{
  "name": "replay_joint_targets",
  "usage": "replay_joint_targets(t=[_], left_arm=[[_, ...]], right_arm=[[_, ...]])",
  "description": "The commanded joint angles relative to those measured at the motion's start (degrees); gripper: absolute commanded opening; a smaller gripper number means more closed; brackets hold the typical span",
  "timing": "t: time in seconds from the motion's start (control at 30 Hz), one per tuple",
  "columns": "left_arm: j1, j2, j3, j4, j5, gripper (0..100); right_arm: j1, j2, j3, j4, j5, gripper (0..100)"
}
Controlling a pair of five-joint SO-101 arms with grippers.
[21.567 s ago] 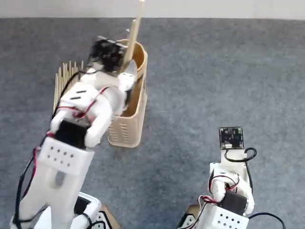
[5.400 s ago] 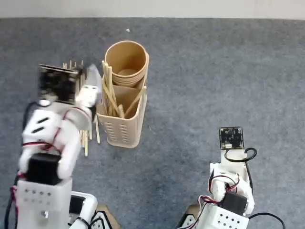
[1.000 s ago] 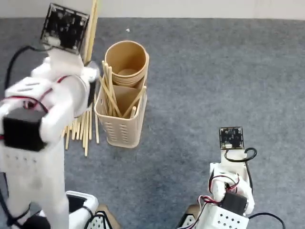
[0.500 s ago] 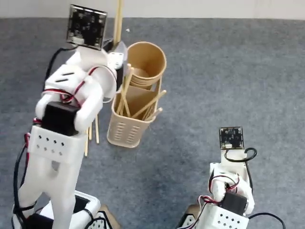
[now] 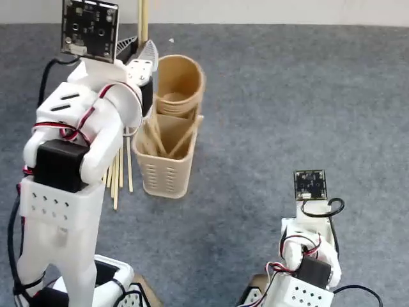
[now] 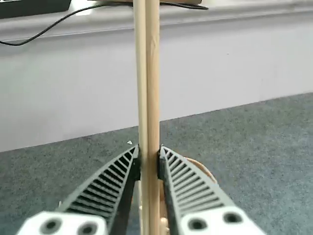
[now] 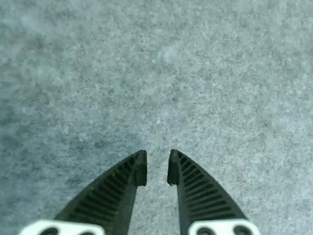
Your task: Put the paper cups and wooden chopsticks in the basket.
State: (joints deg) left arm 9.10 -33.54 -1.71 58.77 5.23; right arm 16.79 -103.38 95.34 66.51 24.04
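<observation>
The left gripper is clamped on a pair of wooden chopsticks, which stand upright and rise well above its fingers. It sits just beside the basket, next to the far compartment holding the stacked paper cups. Basket chopsticks lean in the near compartment. Loose chopsticks lie beside the basket. The right gripper, well apart over grey carpet, is partly open and holding nothing.
</observation>
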Motion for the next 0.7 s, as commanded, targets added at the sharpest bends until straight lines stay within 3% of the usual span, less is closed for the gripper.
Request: replay_joint_targets(t=[0.0,0.37,0.53,0.67], left_arm=[[0.0,-1.7,4.9,0.5,1.2,0],[4.0,-1.8,16.4,0.9,1.2,1],[3.9,-4.4,17.0,2.1,-4.1,14],[2.9,-12.5,16.6,1.7,-7.8,13]], right_arm=[[0.8,-0.1,8.9,0.0,0.5,8.8],[0.8,-0.1,8.9,0.0,0.5,8.8],[0.8,-0.1,8.9,0.0,0.5,8.8],[0.8,-0.1,8.9,0.0,0.5,8.8]])
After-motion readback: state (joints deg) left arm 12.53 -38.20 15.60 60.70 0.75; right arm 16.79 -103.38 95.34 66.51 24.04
